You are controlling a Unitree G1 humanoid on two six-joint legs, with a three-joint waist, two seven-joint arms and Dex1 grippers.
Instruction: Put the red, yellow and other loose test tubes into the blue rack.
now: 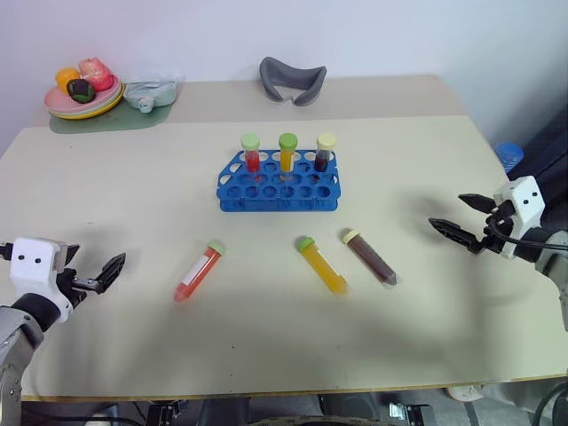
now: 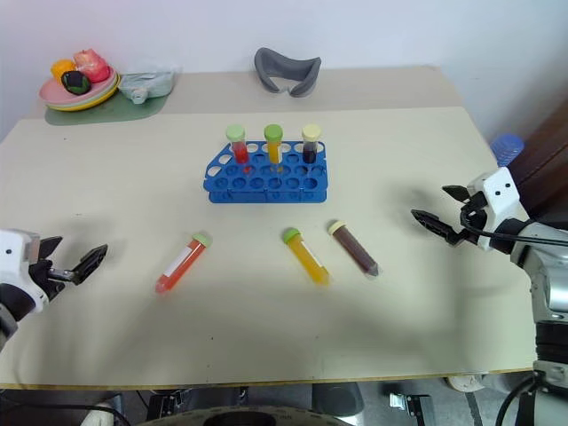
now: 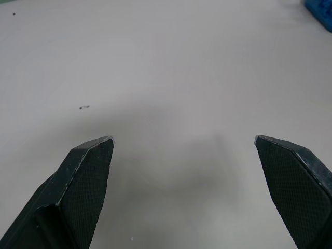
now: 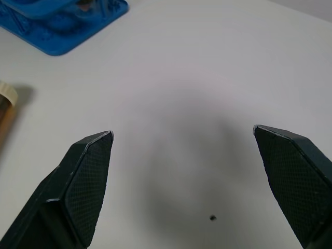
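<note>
Lying loose: three test tubes (image 1: 323, 265)

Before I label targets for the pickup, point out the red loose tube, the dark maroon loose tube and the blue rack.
red loose test tube with green cap (image 1: 197, 272), left eye view, white label mid-body.
dark maroon loose test tube with pale-yellow cap (image 1: 370, 257), left eye view, mid-body.
bright blue plastic rack (image 1: 275, 191), left eye view, holed top plate.

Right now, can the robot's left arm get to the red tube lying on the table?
Probably yes. The left gripper is open and empty, and only bare table lies between it and the red tube. Nothing blocks the way.
</note>
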